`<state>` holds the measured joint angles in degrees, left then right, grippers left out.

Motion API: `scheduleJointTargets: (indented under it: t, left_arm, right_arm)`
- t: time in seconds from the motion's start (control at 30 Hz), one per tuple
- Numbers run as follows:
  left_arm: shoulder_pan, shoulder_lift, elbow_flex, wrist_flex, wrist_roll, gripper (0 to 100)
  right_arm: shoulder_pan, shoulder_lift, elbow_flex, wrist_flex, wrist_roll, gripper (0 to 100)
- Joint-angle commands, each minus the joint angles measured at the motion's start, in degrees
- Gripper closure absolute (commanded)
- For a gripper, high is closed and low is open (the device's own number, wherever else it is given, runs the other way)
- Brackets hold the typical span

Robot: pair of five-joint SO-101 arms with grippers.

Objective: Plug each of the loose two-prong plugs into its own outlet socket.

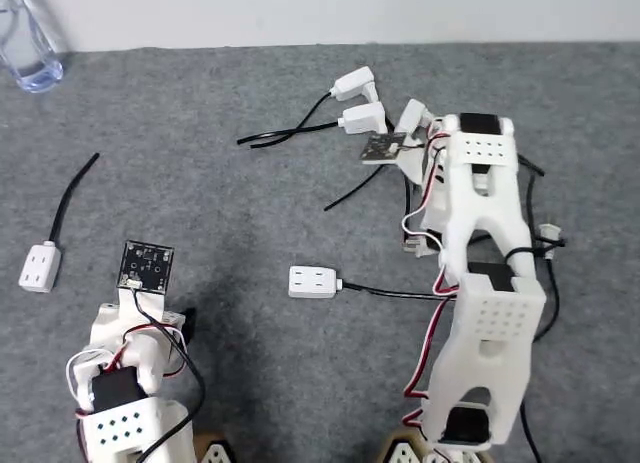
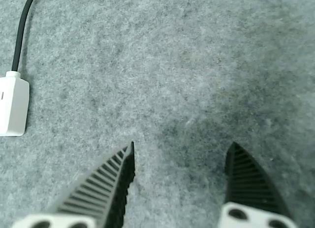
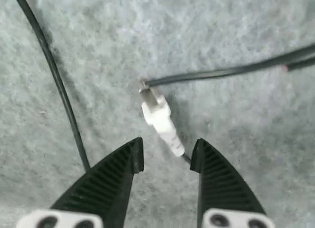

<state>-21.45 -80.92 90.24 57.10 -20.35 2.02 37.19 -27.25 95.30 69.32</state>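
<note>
Two white outlet sockets [image 1: 352,83] [image 1: 363,118] lie at the back of the grey carpet, their black cords trailing left. A white outlet socket [image 1: 313,281] sits mid-table, and another socket [image 1: 40,266] lies at the far left. My right gripper [image 3: 167,146] is open, its dark fingers on either side of a small white plug [image 3: 160,117] that lies flat with its prongs pointing away. My left gripper [image 2: 181,149] is open over bare carpet, with the left socket [image 2: 12,105] and its cord off to one side.
Black cords [image 1: 290,133] run across the back middle, and one [image 3: 54,75] passes beside my right fingers. A clear container [image 1: 25,43] stands at the back left corner. The white wall [image 1: 300,13] bounds the far edge.
</note>
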Motion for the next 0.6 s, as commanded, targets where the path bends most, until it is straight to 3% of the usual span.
scheduleJointTargets:
  t: [0.0,0.17,0.33,0.57]
  left_arm:
    - [0.5,-0.4,-0.3,-0.6,0.4,72]
    - [0.5,-0.4,-0.3,-0.6,0.4,72]
    - [0.5,-0.4,-0.2,-0.6,0.4,72]
    - [0.5,-0.4,-0.2,-0.6,0.4,72]
  right_arm:
    - [2.5,-5.0,-4.6,4.2,0.7,85.4]
    - [4.3,-6.9,-5.5,7.1,1.1,85.4]
    - [5.0,-3.0,-2.5,2.6,10.5,85.1]
    - [2.7,2.3,-2.5,-2.0,10.8,85.1]
